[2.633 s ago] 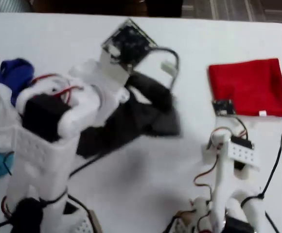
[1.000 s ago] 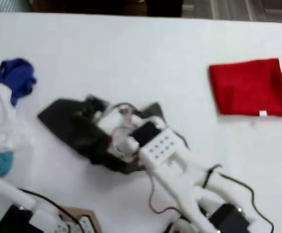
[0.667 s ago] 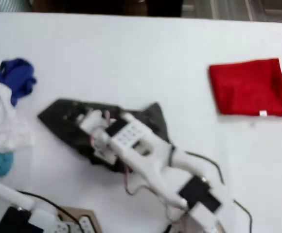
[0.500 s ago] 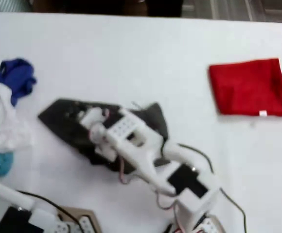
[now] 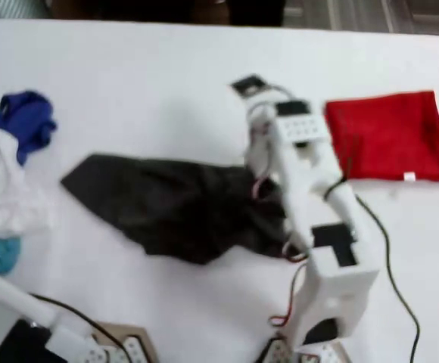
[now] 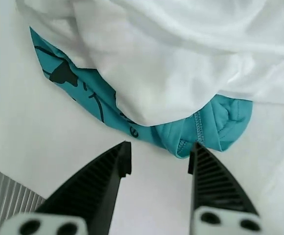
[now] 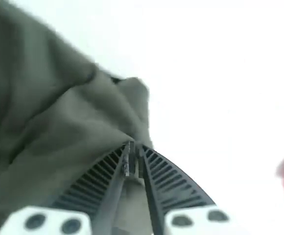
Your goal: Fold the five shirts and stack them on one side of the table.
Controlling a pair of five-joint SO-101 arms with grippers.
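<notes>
1. Two end effectors are in play. The right end effector (image 7: 133, 147) has its jaws pressed together on a bunched edge of the dark grey shirt (image 7: 49, 122). The left end effector (image 6: 160, 149) hangs with jaws wide apart and nothing between them, above the bench (image 6: 44, 147).
2. The step in hand looks like spreading the dark grey shirt flat before folding. To do it well, draw the pinched edge low along the bench, away from the cloth's far tip, until the wrinkles behind the jaws pull out. Let go only once it lies flat, since lifting high would likely bunch it again.
3. From the right end effector's pinch, the shirt's long axis runs across the bench toward the left arm's side. The broad, crumpled end sits at the jaws, and the narrow tip points at the unfolded pile.
4. On the opposite side of the right end effector lies the folded red shirt (image 5: 390, 136), flat, near the dark one but apart from it. It is probably the stacking spot.
5. Just ahead of the left end effector, a teal shirt (image 6: 215, 120) is tucked under a white shirt (image 6: 181, 49). A blue shirt (image 5: 23, 117) lies beyond them.
</notes>
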